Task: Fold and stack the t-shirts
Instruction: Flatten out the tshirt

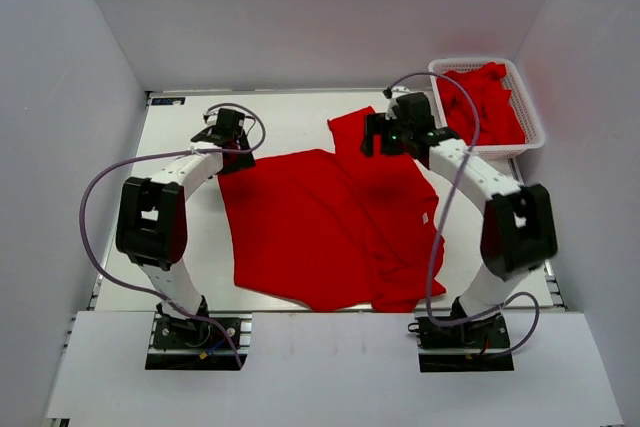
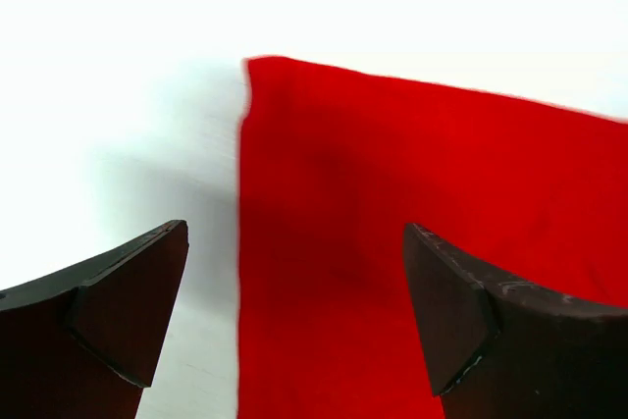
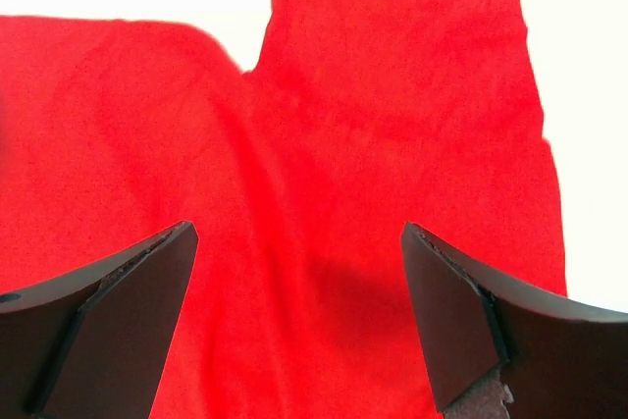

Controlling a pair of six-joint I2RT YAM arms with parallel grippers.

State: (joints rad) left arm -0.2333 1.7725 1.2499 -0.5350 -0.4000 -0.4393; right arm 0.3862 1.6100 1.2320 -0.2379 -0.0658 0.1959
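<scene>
One red t-shirt [image 1: 320, 227] lies spread flat in the middle of the white table, a sleeve reaching toward the back. My left gripper [image 1: 232, 147] hovers open over its back left corner. In the left wrist view the shirt's straight edge [image 2: 412, 242] runs between the open fingers of the gripper [image 2: 294, 233], which hold nothing. My right gripper [image 1: 380, 139] is open above the sleeve area at the back right. The right wrist view shows red cloth [image 3: 324, 144] below that gripper [image 3: 294, 231], with nothing held. More red t-shirts [image 1: 485, 102] lie bunched in the basket.
A white mesh basket [image 1: 532, 107] stands at the back right corner, close to the right arm. White walls close in the table on the left, back and right. Bare white table [image 1: 190, 247] shows left of the shirt.
</scene>
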